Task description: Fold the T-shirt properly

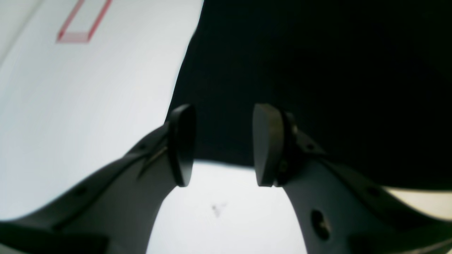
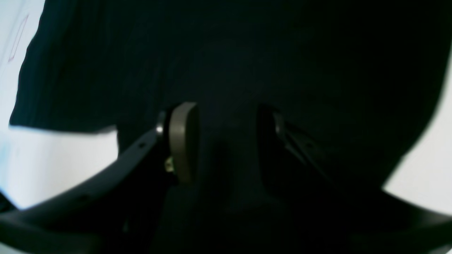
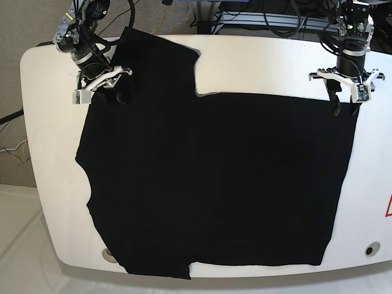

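Spread nearly flat across the white table [image 3: 263, 67]: the T-shirt [image 3: 208, 177], long axis running 9 to 3 o'clock in the base view. At about 2 o'clock, over the far hem corner, the left gripper [image 1: 222, 144], parted, empty, cloth edge between the pads. At 10 o'clock, above the far sleeve, the right gripper [image 2: 226, 144], likewise parted, nothing pinched.

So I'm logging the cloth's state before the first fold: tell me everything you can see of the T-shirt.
The T-shirt is plain black cloth with no print, spread flat over most of the white table. One sleeve sticks out at the far edge, another at the near edge. The hem side lies toward the left pincer, which is open at a corner of the cloth; the right pincer is open over the opposite end. Neither visibly grips it.
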Tool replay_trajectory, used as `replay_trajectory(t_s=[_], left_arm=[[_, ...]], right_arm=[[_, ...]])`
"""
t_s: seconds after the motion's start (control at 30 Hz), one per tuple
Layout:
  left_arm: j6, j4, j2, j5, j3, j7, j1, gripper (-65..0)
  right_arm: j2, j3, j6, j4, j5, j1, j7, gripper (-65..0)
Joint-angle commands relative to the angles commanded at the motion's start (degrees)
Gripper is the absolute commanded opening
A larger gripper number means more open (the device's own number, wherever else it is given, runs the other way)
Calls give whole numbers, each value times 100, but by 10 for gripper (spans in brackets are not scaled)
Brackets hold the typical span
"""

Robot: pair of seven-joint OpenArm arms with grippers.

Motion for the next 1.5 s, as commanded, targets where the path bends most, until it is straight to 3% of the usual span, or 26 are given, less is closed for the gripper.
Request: replay_trajectory(t_s=[0.2,0.27,0.33,0.47,0.8,1.27,1.5], left_arm=[[-2,19,-36,32,-39,33,46,-388],[6,20,-52,38,-37,22,54,-384],[19,23,-67,34,-12,0,77,-382],[33,24,-91,32,18,-16,94,-381],[-18,-77,-65,12,-3,101,-6,-379],[-224,-340,-84,-98,-19,129,-99,-373],[-318,-296,-67,-428,-49,28,-89,-383]], right_arm=[[22,166,0,-20,428,-145,-163,-388],[53,188,0,-49,679,-127,-251,-388],[202,122,0,-110,1367,-66,-421,-390],[316,157,0,-121,1724,-55,-515,-390],[535,356,0,-409,1516,-61,-424,-387],[566,1269,0,-285,1707,-221,-496,-394],[456,1223,0,-413,1184,-55,-557,-391]])
